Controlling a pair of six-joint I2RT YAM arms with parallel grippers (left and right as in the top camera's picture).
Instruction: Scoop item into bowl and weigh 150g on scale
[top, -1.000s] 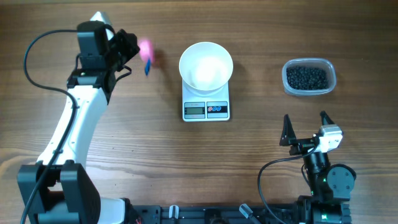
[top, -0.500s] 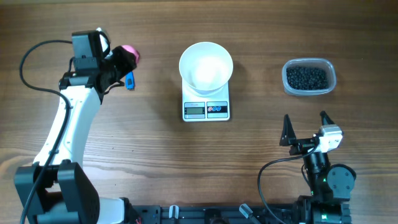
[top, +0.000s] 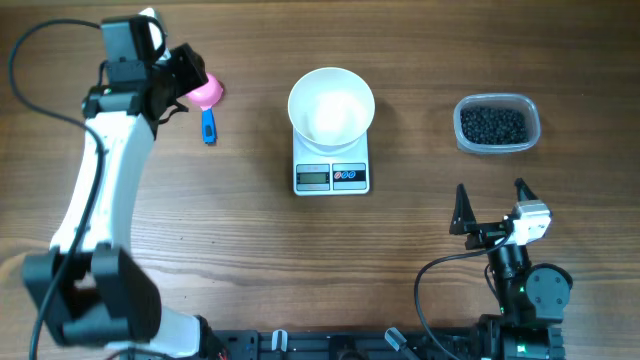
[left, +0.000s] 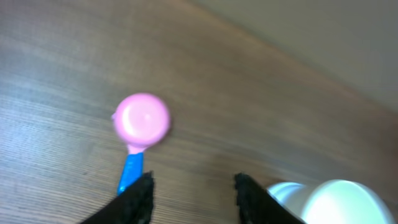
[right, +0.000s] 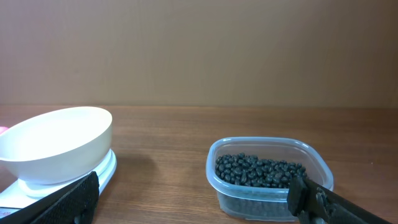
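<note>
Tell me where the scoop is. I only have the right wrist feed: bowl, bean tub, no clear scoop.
Observer: The scoop lies flat on the table, left of the scale, with its pink head on the far side and its blue handle pointing back toward the robot.
Operator: Left pincer got it?
Observer: No. The left pincer is well above the table, fingers apart with only bare wood between them.
Operator: Anything in the bowl yet?
Observer: From overhead the bowl is plain white inside, with no beans in it.
</note>
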